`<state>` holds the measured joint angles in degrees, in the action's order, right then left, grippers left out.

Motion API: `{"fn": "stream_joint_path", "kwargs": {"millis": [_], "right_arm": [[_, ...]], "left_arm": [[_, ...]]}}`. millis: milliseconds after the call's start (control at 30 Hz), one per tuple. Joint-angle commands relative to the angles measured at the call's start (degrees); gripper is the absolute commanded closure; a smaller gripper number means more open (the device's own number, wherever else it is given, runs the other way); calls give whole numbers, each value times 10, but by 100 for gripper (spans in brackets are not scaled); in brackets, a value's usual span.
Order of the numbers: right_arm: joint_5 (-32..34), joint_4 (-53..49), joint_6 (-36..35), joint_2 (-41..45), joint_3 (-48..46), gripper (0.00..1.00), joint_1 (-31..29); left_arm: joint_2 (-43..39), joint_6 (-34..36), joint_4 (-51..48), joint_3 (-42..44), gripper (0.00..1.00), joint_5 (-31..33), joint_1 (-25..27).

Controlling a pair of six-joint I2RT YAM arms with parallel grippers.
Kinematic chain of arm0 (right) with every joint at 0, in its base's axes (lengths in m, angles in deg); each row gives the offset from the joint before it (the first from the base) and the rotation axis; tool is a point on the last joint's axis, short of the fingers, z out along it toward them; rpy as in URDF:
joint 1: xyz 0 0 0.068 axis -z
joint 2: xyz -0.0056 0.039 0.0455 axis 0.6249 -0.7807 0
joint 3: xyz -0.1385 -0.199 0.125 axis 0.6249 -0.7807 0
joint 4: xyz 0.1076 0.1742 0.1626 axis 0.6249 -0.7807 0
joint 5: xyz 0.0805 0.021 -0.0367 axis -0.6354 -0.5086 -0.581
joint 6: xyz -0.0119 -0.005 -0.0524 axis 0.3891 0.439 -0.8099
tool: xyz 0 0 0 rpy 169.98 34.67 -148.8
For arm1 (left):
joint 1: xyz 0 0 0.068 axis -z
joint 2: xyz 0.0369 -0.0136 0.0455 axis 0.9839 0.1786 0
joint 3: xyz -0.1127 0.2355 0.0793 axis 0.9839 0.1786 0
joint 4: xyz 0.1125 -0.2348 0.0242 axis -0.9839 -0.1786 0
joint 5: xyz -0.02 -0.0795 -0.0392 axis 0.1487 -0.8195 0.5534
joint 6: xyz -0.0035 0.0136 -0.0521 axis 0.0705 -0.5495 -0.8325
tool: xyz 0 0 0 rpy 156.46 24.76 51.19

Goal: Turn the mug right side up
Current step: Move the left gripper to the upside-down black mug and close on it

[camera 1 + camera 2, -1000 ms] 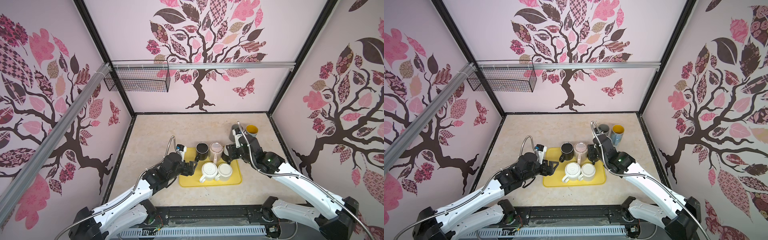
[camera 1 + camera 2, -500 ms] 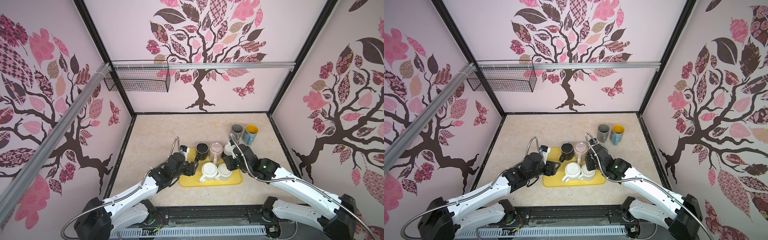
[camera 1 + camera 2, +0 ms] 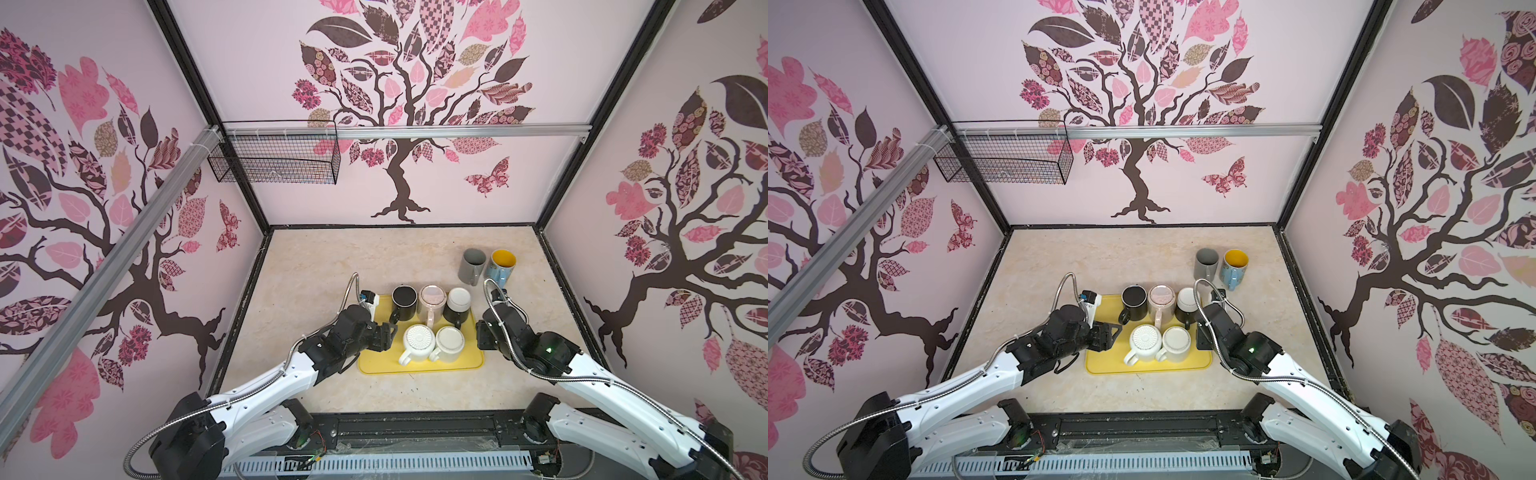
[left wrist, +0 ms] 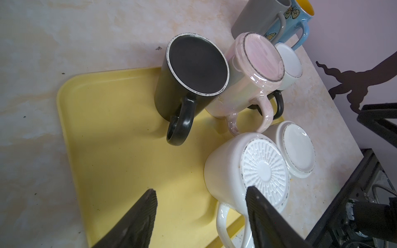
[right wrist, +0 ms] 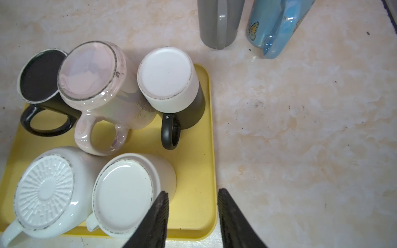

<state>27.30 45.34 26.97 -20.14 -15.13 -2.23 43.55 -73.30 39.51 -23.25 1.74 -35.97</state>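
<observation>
White ribbed-base ceramic mug (image 3: 419, 340) bottom-up on yellow plastic tray (image 3: 415, 369), lower centre of frame. Left gripper (image 4: 200, 191) beside it — fingers apart, empty; right gripper (image 5: 193, 192) at tray's right edge — fingers apart, empty. Butterfly prints on glossy blue mug (image 5: 277, 21)

Tray (image 3: 417, 368) plain yellow. Blk mug (image 3: 404, 301): blk, pale speckled ring on base. Pink mug (image 3: 432, 300): pearly pink-cream, iridescent sheen, dk speckled ring. Blk-and-white mug (image 3: 458, 300): blk body & handle, white base. Ribbed white mug (image 3: 419, 340): sunburst relief on base. Plain white mug (image 3: 449, 341): dk flecks round foot. Grey mug (image 3: 471, 266) plain grey. Blue mug (image 3: 500, 270): lt blue, yellow inside, orange butterfly print. Table (image 3: 332, 257) cream-beige marble swirl. Walls (image 3: 257, 62) pale pink; tree decal (image 3: 399, 183) dk brown w/ pink & patterned leaves. Wire basket (image 3: 274, 164) blk.
</observation>
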Motion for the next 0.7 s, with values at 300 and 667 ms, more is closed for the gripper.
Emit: {"fn": "stream_joint_path", "kwargs": {"millis": [300, 667], "right_arm": [[-80, 116, 45, 5, -60, 59, 3], [-79, 171, 15, -16, -24, 58, 3]], "left_arm": [[72, 39, -3, -83, 32, 37, -9], [162, 52, 14, -131, 36, 23, -22]]}}
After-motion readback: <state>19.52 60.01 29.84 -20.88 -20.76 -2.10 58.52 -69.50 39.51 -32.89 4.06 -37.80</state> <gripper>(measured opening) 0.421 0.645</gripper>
